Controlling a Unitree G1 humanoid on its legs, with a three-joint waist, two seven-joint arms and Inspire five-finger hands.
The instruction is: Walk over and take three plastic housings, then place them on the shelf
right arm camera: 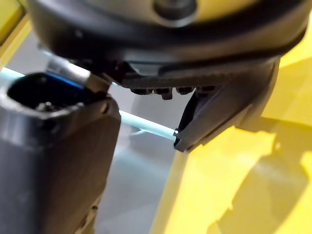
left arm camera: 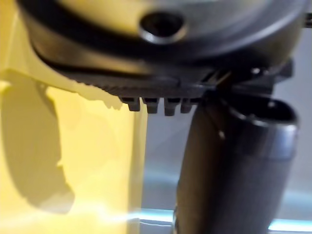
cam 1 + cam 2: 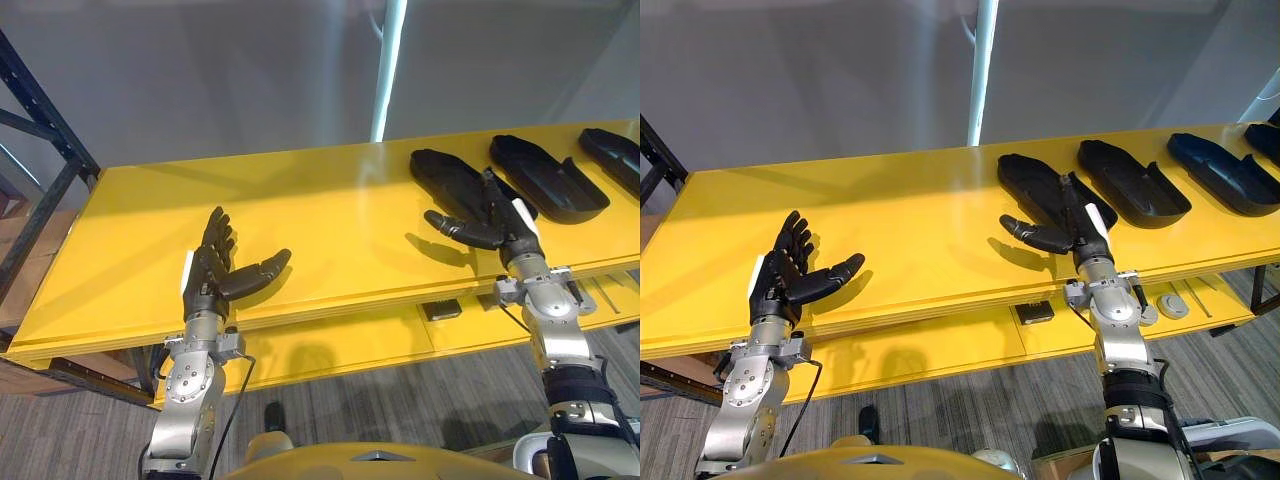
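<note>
Three black plastic housings lie in a row on the right part of the yellow shelf board: the nearest one, a middle one and a far one. My right hand is open, its straight fingers reaching over the near end of the nearest housing and its thumb pointing left. I cannot tell whether the fingers touch it. My left hand is open over the bare left part of the board, fingers spread and holding nothing.
A dark metal rack frame stands at the left end. Below the board a lower yellow shelf carries a small black box and round grey discs. Another dark piece shows at the far right edge.
</note>
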